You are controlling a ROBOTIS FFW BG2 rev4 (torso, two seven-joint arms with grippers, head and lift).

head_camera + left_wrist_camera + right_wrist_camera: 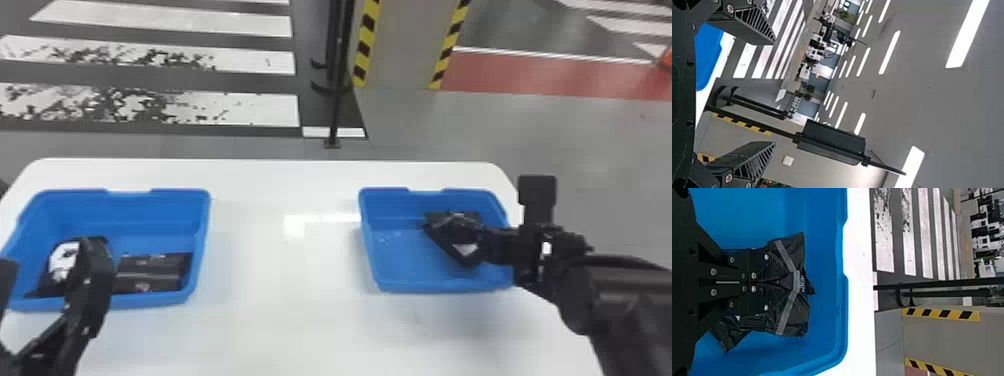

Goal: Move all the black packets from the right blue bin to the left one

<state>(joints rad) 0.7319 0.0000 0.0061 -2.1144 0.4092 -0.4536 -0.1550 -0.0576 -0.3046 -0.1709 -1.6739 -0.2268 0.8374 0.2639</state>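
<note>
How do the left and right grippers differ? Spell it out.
The left gripper is open, with nothing between its fingers; the right gripper is shut on a black packet. In the head view, the left gripper overlaps the left blue bin; the right gripper is down inside the right blue bin. Both grippers are black.

White surface (280, 320) is reflecting light. Beyond its far edge, black pole (336, 112) is standing between white floor stripes (260, 107) and yellow-black hazard tape (365, 42). Red floor band (525, 73) is extending right of tape. Ceiling lights (890, 52) are glowing.
</note>
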